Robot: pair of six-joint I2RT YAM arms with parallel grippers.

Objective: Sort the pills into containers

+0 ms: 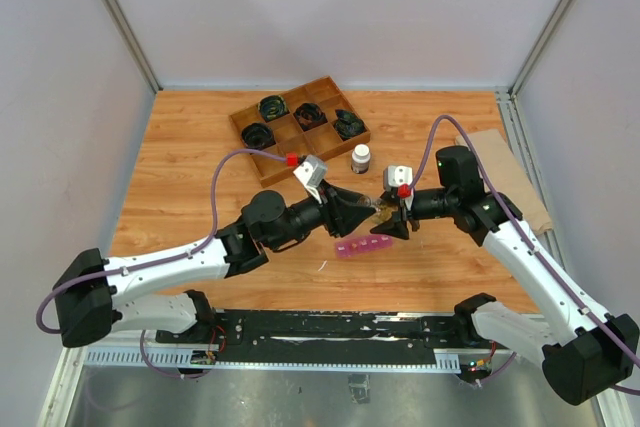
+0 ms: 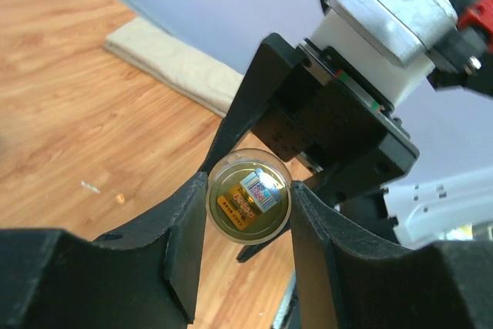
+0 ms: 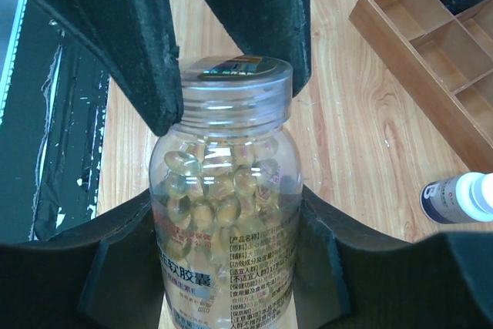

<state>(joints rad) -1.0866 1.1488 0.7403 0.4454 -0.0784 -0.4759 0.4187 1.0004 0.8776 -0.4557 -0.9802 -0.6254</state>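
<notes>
Between the two arms, above the table (image 1: 200, 147), a jar (image 3: 223, 267) is held, and little of it can be seen from above because both pincers cover it. The right pincer (image 3: 227, 217) is clamped on the jar body, one finger at each side. The bottom of the jar is cut off by the lower edge of the right wrist view. The left pincer (image 2: 249, 204) is closed on the clear lid (image 3: 235, 82). In its own view only the round end of the lid is shown, and the body is hidden behind it. The pills (image 3: 208, 190) are inside the jar, packed up to the neck; they cannot be counted.

The containers (image 1: 363, 246) lie on the table just beside the jar, on the side nearer the arm bases. What is in the compartments cannot be made out. Beyond the jar a white-capped bottle (image 1: 360, 157) stands, and further back a wooden tray (image 1: 300, 125) with dark coils (image 1: 272, 105) in it. A folded cloth (image 1: 510, 177) is laid at the right edge. A small orange speck (image 2: 119, 199) is seen on the table in the left wrist view; it is too small to be named.
</notes>
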